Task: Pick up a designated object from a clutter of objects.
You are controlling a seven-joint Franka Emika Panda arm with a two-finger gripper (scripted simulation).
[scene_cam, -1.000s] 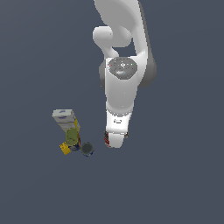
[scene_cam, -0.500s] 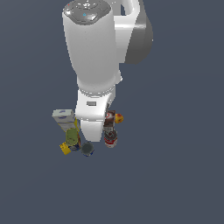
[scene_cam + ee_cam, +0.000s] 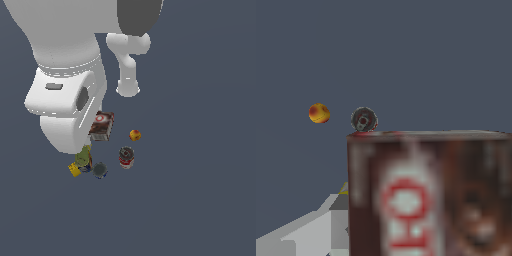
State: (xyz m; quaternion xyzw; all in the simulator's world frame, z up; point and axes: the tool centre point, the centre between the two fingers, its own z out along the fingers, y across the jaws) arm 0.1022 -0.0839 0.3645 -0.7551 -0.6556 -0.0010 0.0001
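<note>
The designated object, a dark brown box [image 3: 101,126] with red-and-white lettering, hangs off the floor against the side of my white hand. It fills the near part of the wrist view [image 3: 426,195], blurred and very close. My gripper [image 3: 94,128] appears shut on the box, though the hand's bulk hides its fingers. The rest of the clutter of objects lies on the floor below: a red-yellow fruit [image 3: 135,135], a red-white can [image 3: 126,157], a dark grey can [image 3: 100,170], a greenish can [image 3: 83,157] and a yellow box [image 3: 74,170].
My large white arm [image 3: 65,75] covers the exterior view's upper left and part of the clutter. Its base post [image 3: 128,75] stands behind. In the wrist view the fruit [image 3: 319,113] and a can [image 3: 364,120] lie beyond the box, and a pale grey shape [image 3: 306,230] sits beside it.
The arm has risen toward the exterior camera and now looms much larger. The brown box has come up off the floor with it, away from the other objects.
</note>
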